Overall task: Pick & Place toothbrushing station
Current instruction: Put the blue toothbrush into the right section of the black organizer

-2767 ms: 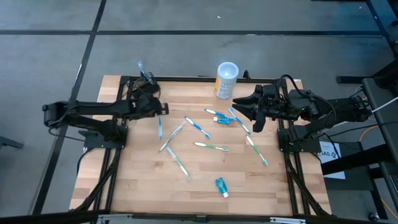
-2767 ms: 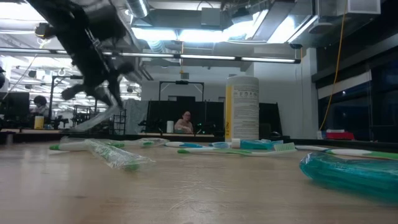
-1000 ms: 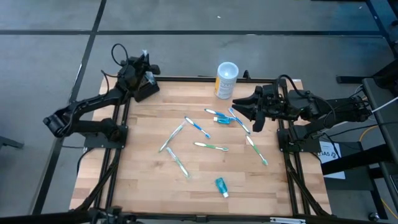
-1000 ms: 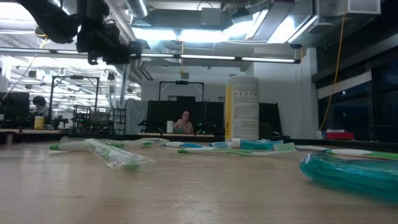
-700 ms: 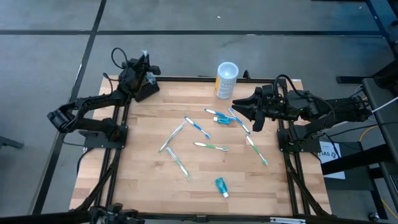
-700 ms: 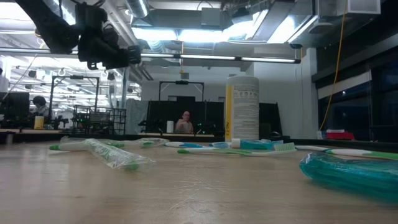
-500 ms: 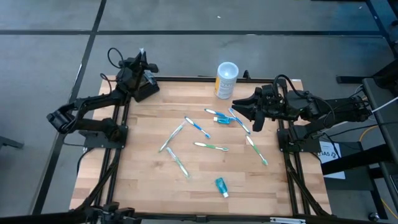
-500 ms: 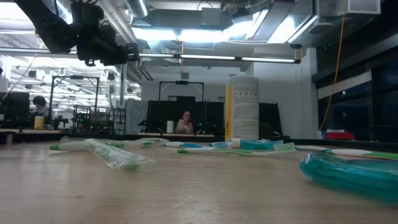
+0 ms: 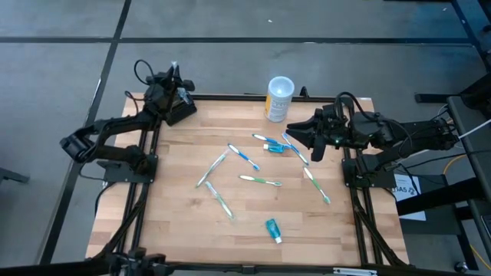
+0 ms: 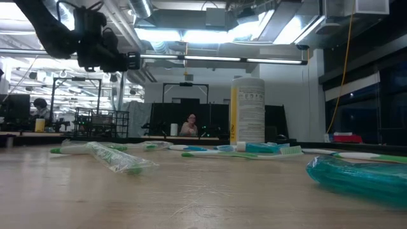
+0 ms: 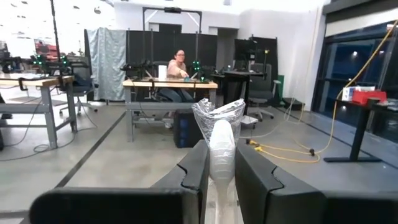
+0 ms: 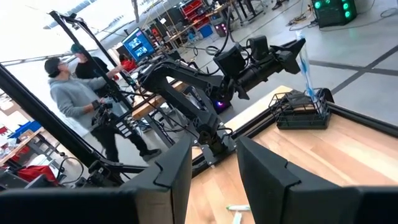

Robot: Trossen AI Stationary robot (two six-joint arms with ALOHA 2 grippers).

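Observation:
The toothbrushing station [image 9: 181, 113], a small black holder, stands at the table's far left corner, also seen in the right wrist view [image 12: 302, 116]. Just above it my left gripper [image 9: 172, 81] is shut on a toothbrush in a clear wrapper [image 11: 219, 127], held upright. The brush's lower end [image 12: 312, 98] reaches down to the holder's top; whether it touches I cannot tell. At the table's right side my right gripper [image 9: 304, 140] hangs open above loose toothbrushes, with nothing between its fingers. My left gripper pinches the wrapped toothbrush between its two fingers, on the shaft [image 11: 220, 171] a little below its upper end. The fingers come about level and lie across the brush. The brush stands upright, its crumpled wrapper end [image 11: 217, 115] sticking up above the fingers.
A white-and-yellow cup [image 9: 279, 97] stands at the far edge. Several toothbrushes [image 9: 261, 181] lie scattered across the middle of the wooden table, and a teal packet [image 9: 272, 228] lies near the front. People stand in the room beyond the table.
My left gripper has carried the wrapped toothbrush from over the table's left part to the far left corner and stood it upright. In the last second it has sunk a little over the black holder. The right arm has kept still.

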